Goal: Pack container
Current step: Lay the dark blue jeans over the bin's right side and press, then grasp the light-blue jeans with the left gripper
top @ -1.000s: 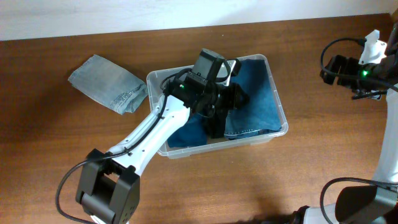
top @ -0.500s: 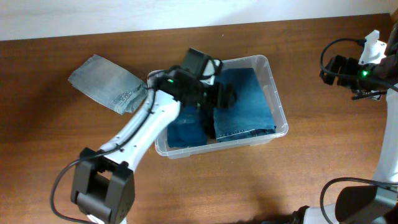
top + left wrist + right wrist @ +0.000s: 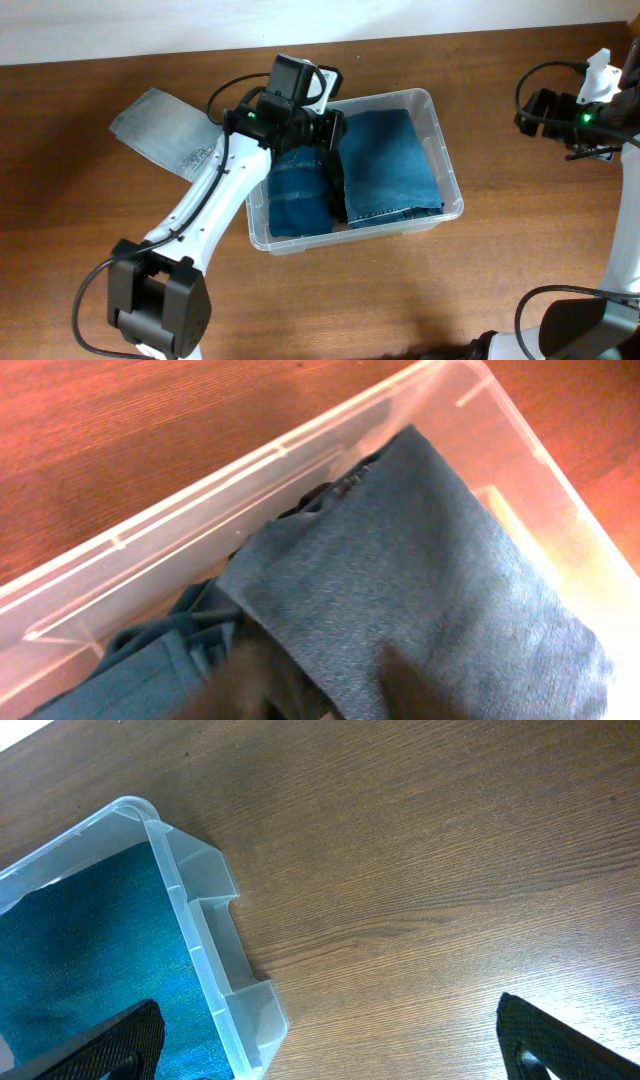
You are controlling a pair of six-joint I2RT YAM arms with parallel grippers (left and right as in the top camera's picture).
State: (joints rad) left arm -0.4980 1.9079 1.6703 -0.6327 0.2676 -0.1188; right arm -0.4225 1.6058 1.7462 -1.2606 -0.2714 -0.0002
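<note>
The clear container (image 3: pixel 448 214) stands mid-table and holds two folded blue jeans side by side, one on the right (image 3: pixel 390 165) and one on the left (image 3: pixel 295 197). My left gripper (image 3: pixel 326 137) hovers over the container's back left part. In the left wrist view its blurred fingers (image 3: pixel 330 690) are spread over the denim (image 3: pixel 430 590), holding nothing, inside the container wall (image 3: pixel 200 490). My right gripper (image 3: pixel 532 110) is wide open and empty (image 3: pixel 330 1060) over bare table beside the container's corner (image 3: pixel 210 950).
A folded grey garment (image 3: pixel 165 135) lies on the wooden table left of the container, close to my left arm. A white wall runs along the table's far edge.
My left gripper has drawn back and to the left, from the container's middle to its back left part. The left jeans now lie uncovered. The right arm has not moved.
</note>
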